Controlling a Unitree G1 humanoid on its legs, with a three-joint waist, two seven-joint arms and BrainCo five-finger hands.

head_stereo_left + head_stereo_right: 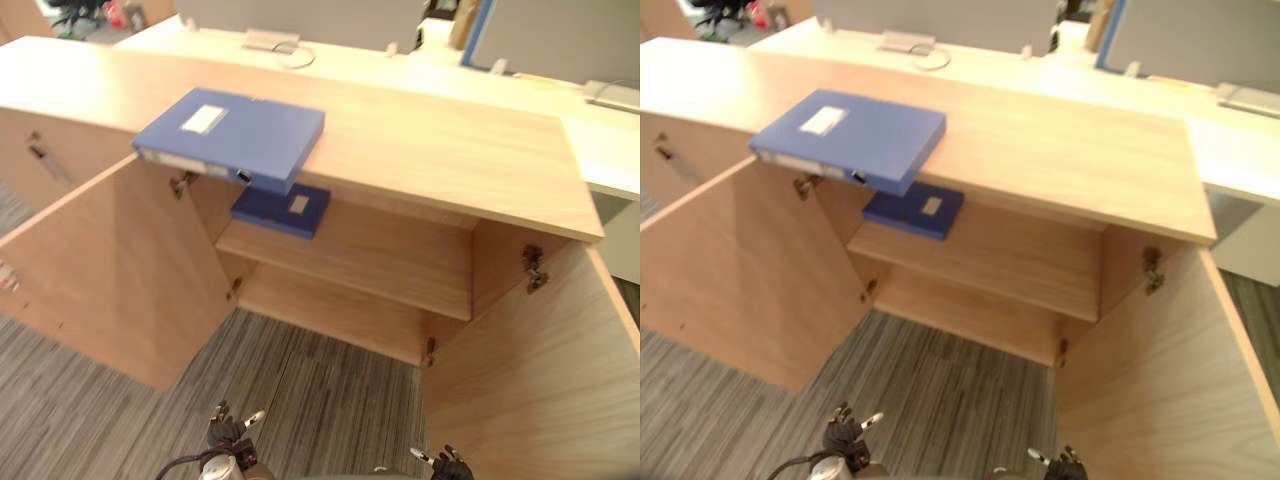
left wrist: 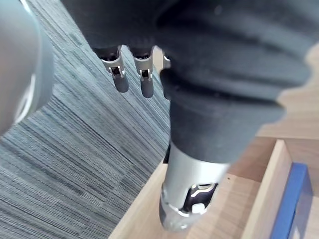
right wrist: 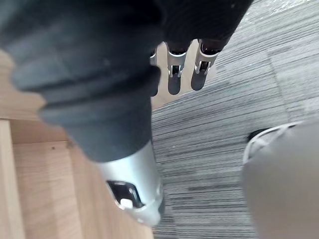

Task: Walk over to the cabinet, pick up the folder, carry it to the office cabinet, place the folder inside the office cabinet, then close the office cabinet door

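Cabinet (image 1: pixel 450 170) stands w/ both doors swung open: left door (image 1: pixel 110 270), right door (image 1: pixel 540 370). Inside, the shelf (image 1: pixel 380 255) holds 1 dark folder (image 1: pixel 283 208), flat at the shelf's left end. Task folder (image 1: pixel 235 135) lies flat on cabinet top near its front-left, one corner overhanging the front edge; mid-blue box type, pale label on lid and spine. Count: 2 folders, 2 doors. Left hand (image 1: pixel 228 432) and right hand (image 1: pixel 445 462) hang low over the carpet (image 1: pixel 320 400), fingers relaxed, holding nothing.
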